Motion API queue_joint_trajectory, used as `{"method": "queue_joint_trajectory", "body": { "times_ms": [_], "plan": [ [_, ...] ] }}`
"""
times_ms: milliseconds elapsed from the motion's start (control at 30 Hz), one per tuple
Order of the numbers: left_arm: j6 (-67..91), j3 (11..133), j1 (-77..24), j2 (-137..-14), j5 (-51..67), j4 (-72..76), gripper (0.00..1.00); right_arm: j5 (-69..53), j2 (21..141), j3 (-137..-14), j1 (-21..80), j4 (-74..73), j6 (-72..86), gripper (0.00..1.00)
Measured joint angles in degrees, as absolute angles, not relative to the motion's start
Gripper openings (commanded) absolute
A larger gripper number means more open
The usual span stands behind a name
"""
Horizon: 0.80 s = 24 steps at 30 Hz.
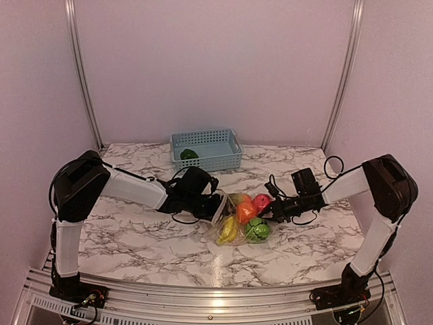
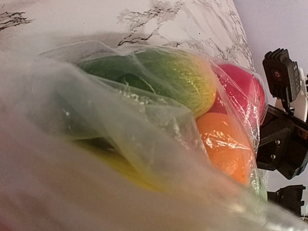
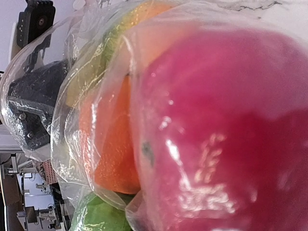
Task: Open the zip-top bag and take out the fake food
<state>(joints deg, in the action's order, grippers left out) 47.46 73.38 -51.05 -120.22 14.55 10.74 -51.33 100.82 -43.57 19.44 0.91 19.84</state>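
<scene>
The marble table carries everything, with both arms reaching in from six o'clock toward its middle. At twelve o'clock, against the back wall, stands the light blue basket. One piece of the fake food, the dark green pepper, lies in its left part.

The zip-top bag lies at the table's centre, crumpled between the two grippers. The left gripper meets it at nine o'clock. Bag film smears across the left wrist view and hides the fingers, so I cannot tell how its jaws stand. The right gripper is closed at the bag's three o'clock end. Whether film is caught between its jaws is not visible, since its wrist camera is filled by bagged fruit.

Inside the plastic lie:
- the yellow banana at seven o'clock
- the light green leafy piece at five
- the orange fruit in the middle
- the red round fruit at two
- the yellow-green fruit at twelve

Judging by the pepper in the basket, the bag is probably open and one piece is out. The other five are yet to be removed.
</scene>
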Motion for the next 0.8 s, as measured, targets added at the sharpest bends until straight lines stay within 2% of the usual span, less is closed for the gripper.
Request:
{"method": "queue_joint_trajectory", "body": {
  "times_ms": [133,233,367,800],
  "plan": [
    [48.4,70.0,-50.9,-117.2,13.6,11.4,0.49,-50.7,100.1,-43.3,19.4,0.4,19.8,0.00],
    [49.1,65.7,-50.9,-113.6,12.8,12.2,0.39,-50.7,99.0,-42.1,18.9,1.0,19.9,0.00],
    [50.0,60.5,-50.7,-109.6,11.8,15.2,0.33,-50.7,98.2,-40.4,17.8,2.4,20.6,0.00],
    [53.2,46.1,-49.5,-99.3,8.9,24.5,0.26,-50.7,97.5,-37.5,16.3,5.7,22.3,0.00]
  ]
}}
